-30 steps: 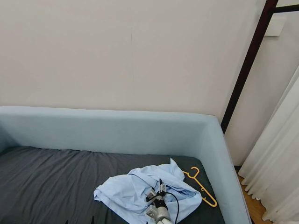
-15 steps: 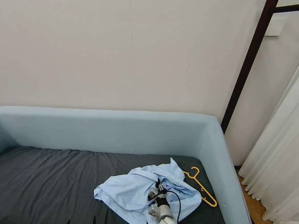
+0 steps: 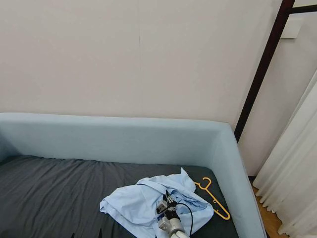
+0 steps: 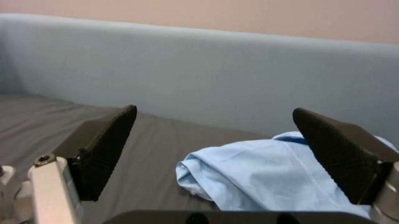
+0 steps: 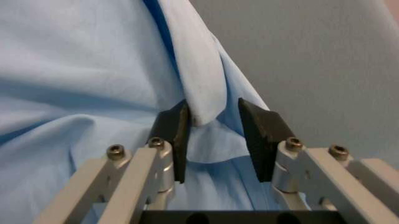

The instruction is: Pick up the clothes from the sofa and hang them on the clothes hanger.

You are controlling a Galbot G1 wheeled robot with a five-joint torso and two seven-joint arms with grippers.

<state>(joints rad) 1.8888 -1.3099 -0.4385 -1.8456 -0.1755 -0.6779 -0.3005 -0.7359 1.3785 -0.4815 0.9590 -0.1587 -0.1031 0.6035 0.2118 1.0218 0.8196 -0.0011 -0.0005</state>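
Two grippers are in play, and only the right one is on the cloth. The right gripper (image 5: 212, 122) is down on the light blue shirt (image 3: 133, 203), its fingers (image 5: 173, 135) a narrow gap apart with a raised fold of fabric standing between them. The fold touches one pad and stands clear of the other, so I read it as straddling the fold rather than pinching it. The shirt lies crumpled at the right end of the dark seat (image 3: 49, 193), towards the near edge, its far tip almost reaching the pale blue backrest (image 3: 124, 141). A yellow hanger (image 3: 214, 201) lies flat just right of the shirt, in the strip between it and the right armrest (image 3: 234, 168), its hook pointing to the far side. That corner is tight, with the armrest wall close on the right. To the left of the shirt the seat runs wide and bare. My left gripper (image 4: 218, 154) hangs over that bare stretch with its pads spread wide, holding nothing, the shirt's left edge ahead of it. Past the armrest, a dark pole (image 3: 262, 69) leans by the wall and a white curtain (image 3: 297, 178) hangs at the far right.
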